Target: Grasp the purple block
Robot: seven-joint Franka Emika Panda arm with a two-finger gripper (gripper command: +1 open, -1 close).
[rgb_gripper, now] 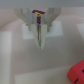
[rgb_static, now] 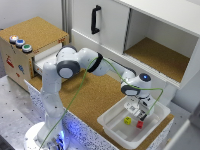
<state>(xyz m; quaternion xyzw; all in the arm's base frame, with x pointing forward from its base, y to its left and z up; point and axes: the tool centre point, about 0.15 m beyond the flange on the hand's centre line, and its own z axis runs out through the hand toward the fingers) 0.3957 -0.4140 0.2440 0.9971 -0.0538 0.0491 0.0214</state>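
In the wrist view a small purple part of my gripper shows as a sliver at the base of its two fingers, with a thin yellow edge beside it. My gripper is shut and empty, and the fingers converge to a narrow wedge over the white tray floor. In the exterior view the gripper hangs inside the white tray at the table's right end. I can't see the purple block there.
A yellow block and a red block lie in the tray just in front of the gripper; the red block also shows at the wrist view's edge. A white cabinet stands behind, and a wooden box with buttons is on the exterior view's left.
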